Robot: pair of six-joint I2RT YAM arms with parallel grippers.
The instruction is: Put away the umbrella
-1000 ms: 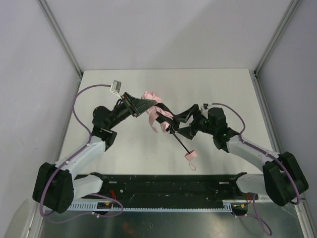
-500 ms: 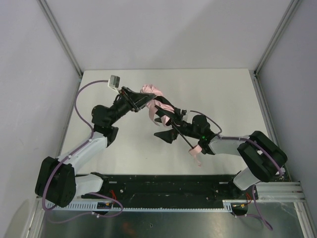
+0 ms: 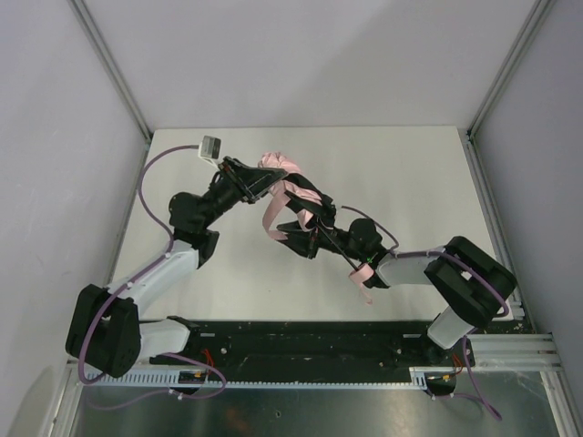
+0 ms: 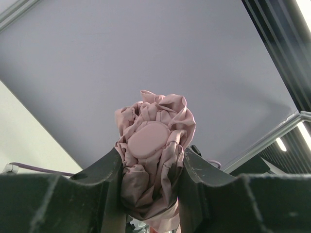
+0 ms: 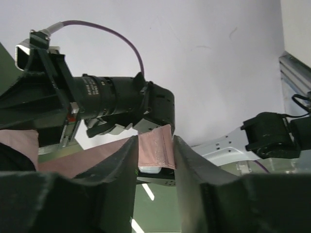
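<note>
Above the table (image 3: pixel 405 168), umbrella (image 3: pixel 277 167) between jaws.

A matte white table (image 3: pixel 410 173) fills the middle of an enclosed cell. Plain pale grey-lilac panels form the back wall (image 3: pixel 301 64), the left wall (image 3: pixel 55 182) and the right wall (image 3: pixel 547 182). Slim aluminium frame posts (image 3: pixel 109 68) run along the two rear corners. A black mounting rail (image 3: pixel 310 339) crosses the near edge, with a brushed grey metal plate (image 3: pixel 319 414) just beyond it. Overhead, the left wrist view catches a bright white strip light (image 4: pixel 303 12) beside dark ceiling beams.
</note>
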